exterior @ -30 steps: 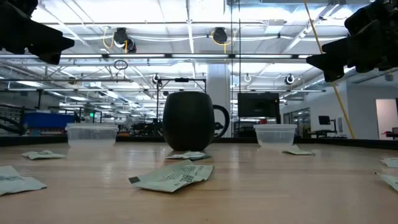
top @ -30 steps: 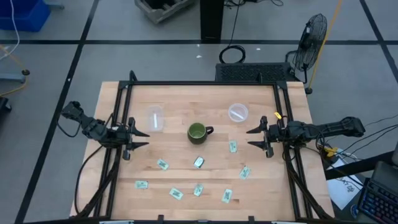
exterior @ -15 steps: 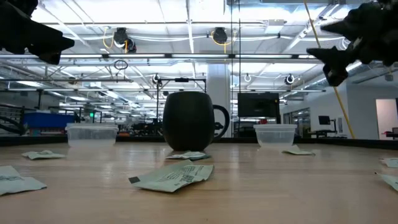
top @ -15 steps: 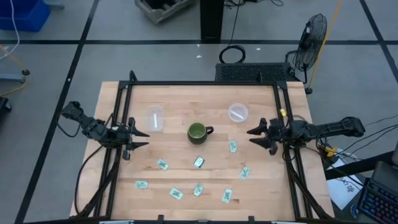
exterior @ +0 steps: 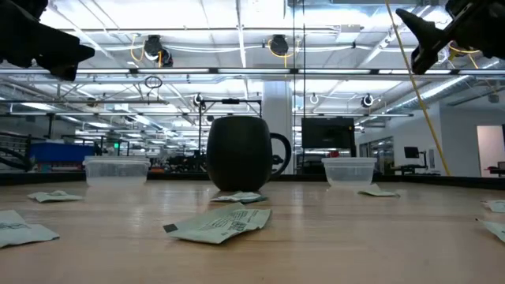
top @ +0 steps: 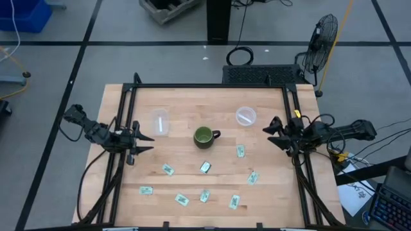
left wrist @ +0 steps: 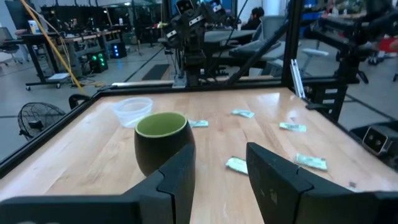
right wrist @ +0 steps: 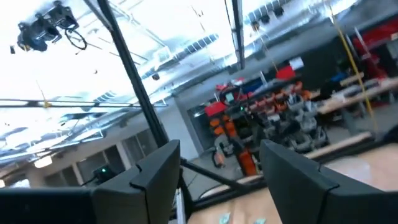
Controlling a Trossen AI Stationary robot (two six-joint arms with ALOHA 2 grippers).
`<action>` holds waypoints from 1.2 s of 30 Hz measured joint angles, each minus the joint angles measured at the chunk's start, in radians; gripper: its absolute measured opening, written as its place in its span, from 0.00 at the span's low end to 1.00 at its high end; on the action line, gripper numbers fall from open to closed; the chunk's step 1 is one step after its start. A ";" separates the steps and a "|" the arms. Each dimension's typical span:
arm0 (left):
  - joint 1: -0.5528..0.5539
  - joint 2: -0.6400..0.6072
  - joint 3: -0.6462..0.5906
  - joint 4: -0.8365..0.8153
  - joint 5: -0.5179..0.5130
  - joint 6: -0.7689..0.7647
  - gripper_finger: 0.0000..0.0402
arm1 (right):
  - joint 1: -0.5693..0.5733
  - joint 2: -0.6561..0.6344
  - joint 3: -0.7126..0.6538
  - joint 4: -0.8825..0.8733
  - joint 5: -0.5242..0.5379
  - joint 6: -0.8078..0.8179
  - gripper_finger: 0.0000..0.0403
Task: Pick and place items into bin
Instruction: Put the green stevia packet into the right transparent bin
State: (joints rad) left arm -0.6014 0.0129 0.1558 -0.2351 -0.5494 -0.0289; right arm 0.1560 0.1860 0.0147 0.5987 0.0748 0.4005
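Several small pale green and white packets lie flat on the wooden table, among them one (top: pixel 240 151) by the right side, one (top: pixel 168 170) left of centre and one (exterior: pixel 218 223) close to the low camera. A darker packet (top: pixel 205 167) lies below the green mug (top: pixel 203 136). My left gripper (top: pixel 148 143) hovers open at the table's left side, level, pointing at the mug (left wrist: pixel 163 140). My right gripper (top: pixel 272 128) is open and high over the right side (exterior: pixel 422 43), tipped up toward the ceiling. Neither touches anything.
Two clear plastic containers sit far of the mug, one on the left (top: pixel 160 122) and one on the right (top: pixel 246 116). A black frame (top: pixel 205 86) borders the table. More packets lie along the near half (top: pixel 182 199), (top: pixel 234 201), (top: pixel 252 178).
My right gripper has risen and tipped upward, drawing back a little toward the table's right and far edges. The left arm, mug and packets have stayed where they were.
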 joint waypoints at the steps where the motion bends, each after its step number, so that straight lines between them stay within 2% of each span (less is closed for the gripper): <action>1: 0.000 0.000 0.000 0.011 -0.001 -0.002 0.37 | 0.002 0.000 0.000 -0.003 0.005 -0.017 0.53; 6: 0.000 0.000 0.000 0.111 -0.016 0.033 0.37 | 0.003 0.031 0.000 -0.060 -0.024 0.026 0.53; 11: 0.000 0.000 0.000 0.236 -0.030 0.055 0.37 | 0.012 0.154 0.026 -0.032 -0.030 0.018 0.53; 14: 0.000 0.000 0.000 0.323 -0.062 0.062 0.37 | 0.077 0.275 0.084 -0.086 -0.054 0.006 0.53; 16: 0.000 0.000 0.000 0.369 -0.066 0.063 0.37 | 0.172 0.377 0.161 -0.078 -0.042 -0.011 0.53; 19: 0.000 0.006 0.000 0.408 -0.072 0.054 0.37 | 0.333 0.537 0.290 -0.133 0.097 -0.096 0.53; 23: 0.000 0.041 0.000 0.424 -0.073 -0.003 0.37 | 0.485 0.741 0.491 -0.329 0.257 -0.154 0.53; 26: 0.000 0.097 -0.016 0.438 -0.073 -0.044 0.37 | 0.574 0.875 0.640 -0.618 0.315 -0.081 0.53; 29: 0.000 0.153 -0.039 0.460 -0.077 -0.083 0.37 | 0.624 1.017 0.715 -0.862 0.325 0.111 0.53; 33: 0.000 0.208 -0.041 0.493 -0.070 -0.225 0.37 | 0.644 1.139 0.745 -0.938 0.281 0.300 0.53; 36: 0.000 0.231 -0.040 0.503 -0.053 -0.236 0.37 | 0.645 1.212 0.739 -0.971 0.231 0.328 0.53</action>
State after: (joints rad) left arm -0.6018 0.2441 0.1158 0.2681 -0.6022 -0.2650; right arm 0.8007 1.3978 0.7536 -0.3724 0.3059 0.7288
